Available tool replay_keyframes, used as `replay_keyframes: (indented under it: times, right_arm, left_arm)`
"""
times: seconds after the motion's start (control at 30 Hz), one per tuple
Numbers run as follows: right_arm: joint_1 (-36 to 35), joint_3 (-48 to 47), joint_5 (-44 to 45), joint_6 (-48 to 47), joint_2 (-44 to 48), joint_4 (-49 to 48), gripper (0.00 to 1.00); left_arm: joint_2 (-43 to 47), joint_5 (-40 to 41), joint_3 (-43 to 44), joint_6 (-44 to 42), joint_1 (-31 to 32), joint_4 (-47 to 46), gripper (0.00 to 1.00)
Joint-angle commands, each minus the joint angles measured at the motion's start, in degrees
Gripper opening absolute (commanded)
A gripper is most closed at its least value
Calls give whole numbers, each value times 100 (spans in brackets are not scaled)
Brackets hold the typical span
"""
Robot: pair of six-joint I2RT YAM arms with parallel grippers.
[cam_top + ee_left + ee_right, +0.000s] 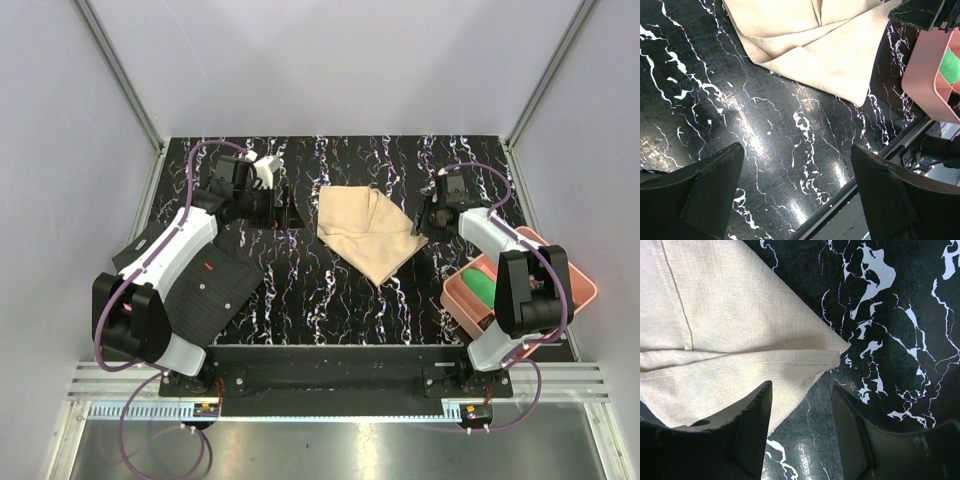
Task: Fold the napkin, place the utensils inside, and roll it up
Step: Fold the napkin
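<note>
The beige napkin [365,232] lies folded on the black marbled table, one corner pointing right. My right gripper [422,222] hovers at that corner. In the right wrist view the napkin [730,335] fills the upper left, and the right gripper [800,400] is open. Its left finger [752,425] stands over the cloth's edge, with part of the napkin's corner between the jaws. My left gripper [285,208] is left of the napkin, open and holding nothing. In the left wrist view that gripper [797,175] is over bare table, the napkin [810,45] beyond it. The utensils are out of view.
A pink tray [520,285] holding a green item sits at the right edge, beside the right arm, and shows as pink tray [935,75] in the left wrist view. A black dotted mat [210,285] lies under the left arm. The table's front rail [875,165] runs close by.
</note>
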State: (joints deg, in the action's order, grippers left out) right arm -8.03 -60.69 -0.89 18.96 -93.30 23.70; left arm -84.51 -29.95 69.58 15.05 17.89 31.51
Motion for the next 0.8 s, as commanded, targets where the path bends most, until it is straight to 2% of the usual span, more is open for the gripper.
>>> replay_keyframes:
  times: [0.0, 0.2, 0.23, 0.43, 0.77]
  right_arm:
    - [-14, 22, -44, 29, -83, -164, 57]
    - [-14, -110, 62, -59, -347, -314, 48]
    - [-14, -119, 62, -68, -356, -357, 43]
    - [30, -110, 334, -112, -426, -375, 28]
    - [135, -180, 352, -156, -628, -410, 26]
  left_arm:
    - [5, -213, -68, 42, -22, -259, 91]
    - [-13, -195, -68, 42, -31, -268, 91]
    - [-13, -186, -68, 42, -31, -250, 91]
    - [-30, -195, -68, 42, -31, -259, 91]
    - [-22, -204, -68, 42, -22, -259, 91]
